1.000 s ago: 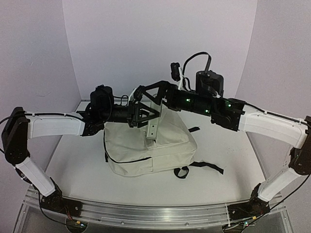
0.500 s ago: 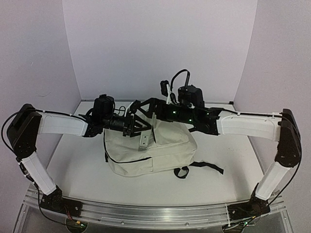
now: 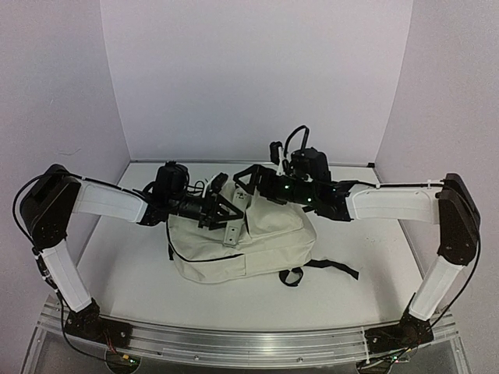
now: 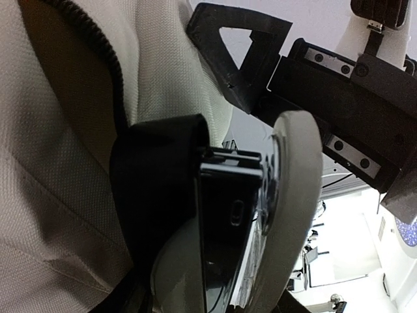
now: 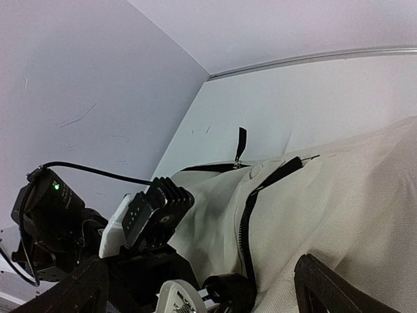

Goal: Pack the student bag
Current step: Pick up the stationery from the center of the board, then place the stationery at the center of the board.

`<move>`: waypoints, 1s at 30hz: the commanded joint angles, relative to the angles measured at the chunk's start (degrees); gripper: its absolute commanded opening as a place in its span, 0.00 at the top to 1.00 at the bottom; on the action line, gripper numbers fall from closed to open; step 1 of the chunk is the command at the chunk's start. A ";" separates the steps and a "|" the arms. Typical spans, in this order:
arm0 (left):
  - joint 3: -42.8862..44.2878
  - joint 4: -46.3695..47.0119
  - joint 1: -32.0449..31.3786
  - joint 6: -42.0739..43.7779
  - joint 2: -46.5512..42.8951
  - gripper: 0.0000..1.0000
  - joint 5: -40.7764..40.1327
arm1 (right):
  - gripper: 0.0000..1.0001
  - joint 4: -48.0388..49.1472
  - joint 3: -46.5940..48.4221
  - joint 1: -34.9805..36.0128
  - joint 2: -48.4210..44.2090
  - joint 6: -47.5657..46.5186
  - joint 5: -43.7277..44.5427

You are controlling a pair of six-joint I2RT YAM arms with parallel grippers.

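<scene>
The student bag (image 3: 261, 241) lies flat in the middle of the tabletop (image 3: 125, 273). Over the bag's far, zippered end the left claw (image 3: 221, 209) pinches a small item (image 4: 225, 228), dark and glossy with a pale part, which I cannot name; it is probably held there to go into the bag. Just beside it, over the same end, the right claw (image 3: 243, 179) is spread wide and holds nothing, likely ready to part the fabric.

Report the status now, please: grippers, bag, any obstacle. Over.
Left gripper shut on small grey item above the student bag. Right gripper open, close beside the left. Grippers crowd each other; no other obstacle.
</scene>
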 commanded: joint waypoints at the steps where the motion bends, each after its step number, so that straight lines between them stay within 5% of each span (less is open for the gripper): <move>1: -1.15 1.05 1.08 0.39 -8.07 0.54 -3.55 | 0.02 1.47 -1.43 -0.56 -6.65 -0.68 4.02; 18: -3.79 -16.32 13.47 -1.21 -21.38 0.54 -11.30 | 0.03 -47.25 23.74 14.18 7.14 -13.66 45.07; 23: -5.16 -16.19 13.57 -2.30 -21.82 0.54 -11.93 | 0.02 -54.25 29.66 16.32 14.01 -13.68 52.76; 30: -5.94 -17.62 13.59 -2.34 -24.02 0.54 -13.23 | 0.18 -60.07 34.50 16.73 16.47 -8.32 62.34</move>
